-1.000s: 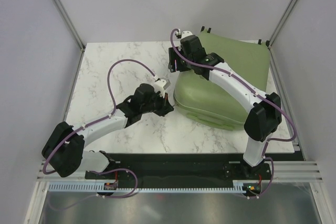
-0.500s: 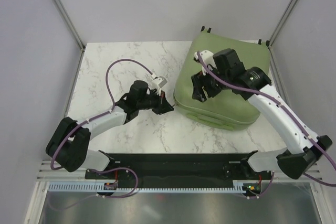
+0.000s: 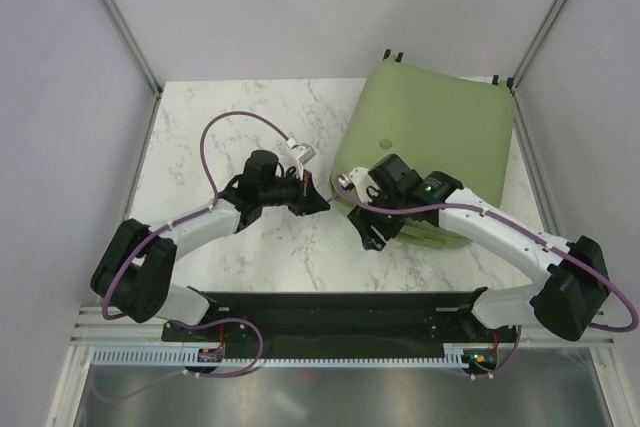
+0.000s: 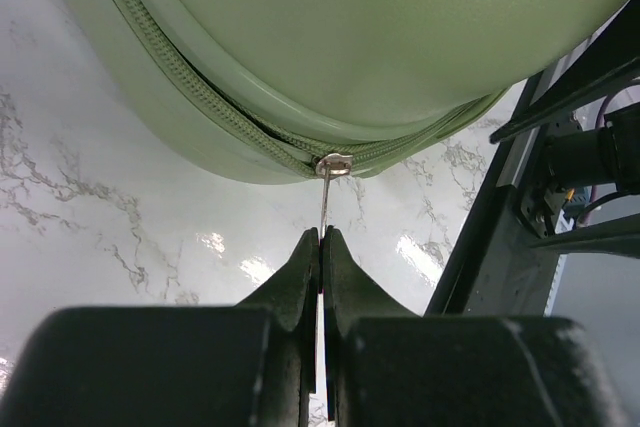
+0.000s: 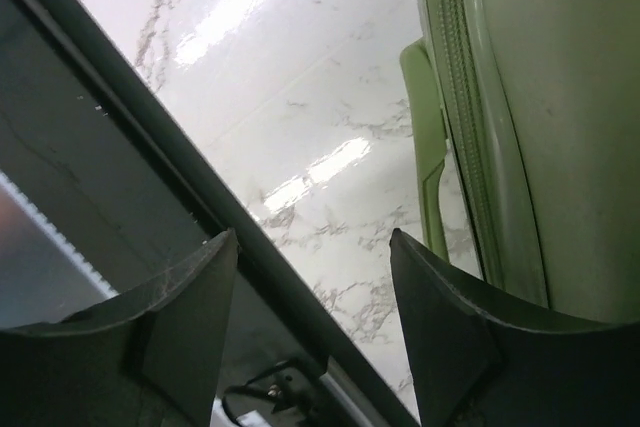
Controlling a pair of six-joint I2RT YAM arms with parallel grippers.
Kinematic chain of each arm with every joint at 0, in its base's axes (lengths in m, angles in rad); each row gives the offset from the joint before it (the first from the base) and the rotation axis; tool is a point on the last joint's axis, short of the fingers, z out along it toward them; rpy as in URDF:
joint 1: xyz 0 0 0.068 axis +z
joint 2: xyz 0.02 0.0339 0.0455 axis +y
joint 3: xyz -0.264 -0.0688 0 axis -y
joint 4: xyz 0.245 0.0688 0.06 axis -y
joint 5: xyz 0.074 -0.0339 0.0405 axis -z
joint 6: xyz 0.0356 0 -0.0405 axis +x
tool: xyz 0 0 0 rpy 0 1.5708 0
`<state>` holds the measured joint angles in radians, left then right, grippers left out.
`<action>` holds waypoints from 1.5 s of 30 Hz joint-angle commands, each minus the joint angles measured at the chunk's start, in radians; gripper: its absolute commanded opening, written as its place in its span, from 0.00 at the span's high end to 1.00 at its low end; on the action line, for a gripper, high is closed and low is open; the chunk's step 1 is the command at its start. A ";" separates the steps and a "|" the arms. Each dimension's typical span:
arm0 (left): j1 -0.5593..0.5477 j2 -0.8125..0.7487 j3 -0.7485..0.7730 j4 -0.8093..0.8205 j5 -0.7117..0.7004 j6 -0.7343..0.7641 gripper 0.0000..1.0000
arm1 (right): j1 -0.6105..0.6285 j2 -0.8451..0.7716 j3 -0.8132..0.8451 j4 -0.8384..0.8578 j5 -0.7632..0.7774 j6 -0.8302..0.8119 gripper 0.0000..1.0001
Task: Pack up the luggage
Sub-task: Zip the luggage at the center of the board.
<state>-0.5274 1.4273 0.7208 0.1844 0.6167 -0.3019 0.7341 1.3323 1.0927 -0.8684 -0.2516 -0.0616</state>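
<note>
The luggage point(image 3: 440, 132), a sage-green hard-shell suitcase, lies closed and flat at the back right of the marble table. My left gripper point(image 3: 318, 203) sits at its left front corner. In the left wrist view that gripper point(image 4: 320, 237) is shut on the thin metal zipper pull point(image 4: 324, 197), which hangs from the slider point(image 4: 333, 164) on the luggage point(image 4: 380, 37). My right gripper point(image 3: 370, 234) hovers open just off the front left edge. The right wrist view shows its jaws point(image 5: 313, 247) wide apart over bare table, with the luggage point(image 5: 560, 97) and its green handle point(image 5: 425, 137) to the right.
The black base plate point(image 3: 330, 309) runs along the near edge of the marble table point(image 3: 230, 127). Metal frame posts point(image 3: 115, 17) and grey walls close in the sides and back. The left arm's purple cable point(image 3: 235, 119) loops above the table.
The right arm swung from the suitcase's left edge across the lid down to its front left edge. The lid now lies flat and closed. The left gripper stayed at the corner.
</note>
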 commanded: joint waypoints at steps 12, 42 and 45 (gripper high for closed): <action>0.035 -0.001 0.014 -0.007 -0.058 0.023 0.98 | 0.185 -0.090 -0.254 0.394 0.685 -0.018 0.32; 0.109 0.022 0.049 0.055 -0.316 0.014 0.98 | 0.192 0.116 -0.178 0.270 0.773 0.046 1.00; 0.125 0.027 0.075 0.085 -0.385 0.015 0.98 | 0.188 0.102 -0.159 0.215 0.759 0.062 1.00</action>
<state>-0.4789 1.4410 0.7418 0.2073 0.5419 -0.3023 0.9394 1.4918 0.8871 -0.4988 0.3893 -0.1005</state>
